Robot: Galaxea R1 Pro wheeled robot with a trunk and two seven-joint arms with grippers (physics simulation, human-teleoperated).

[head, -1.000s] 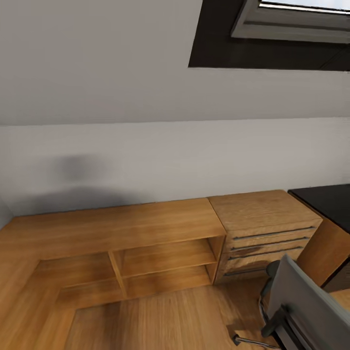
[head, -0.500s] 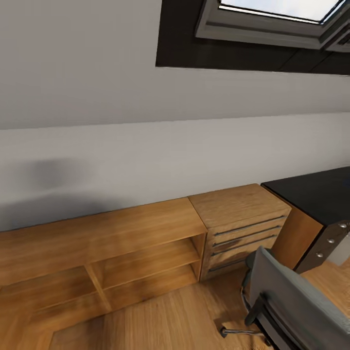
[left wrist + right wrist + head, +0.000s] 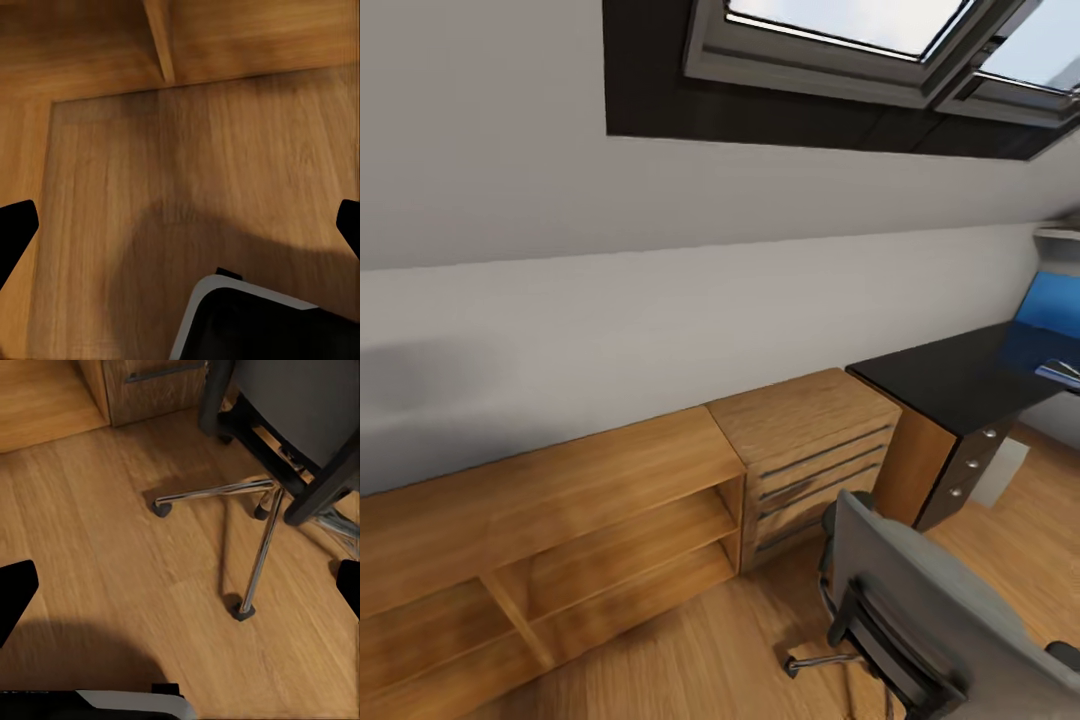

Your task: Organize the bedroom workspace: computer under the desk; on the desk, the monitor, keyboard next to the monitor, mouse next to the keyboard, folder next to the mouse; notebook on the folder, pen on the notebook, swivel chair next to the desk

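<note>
Both jaws stand wide and hold nothing: the left gripper (image 3: pixel 180 225) over bare floor (image 3: pixel 187 187), the right gripper (image 3: pixel 180 585) near the chair (image 3: pixel 930 610) base; the chair stands off the desk (image 3: pixel 960 385) by the chest (image 3: pixel 810 440); best to turn on slowly, keeping clear of the casters.

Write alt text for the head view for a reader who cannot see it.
A grey swivel chair stands on a light wood floor beside a black desk under a skylight. Against the white wall, a light-wood drawer chest adjoins a low open shelf unit.
</note>
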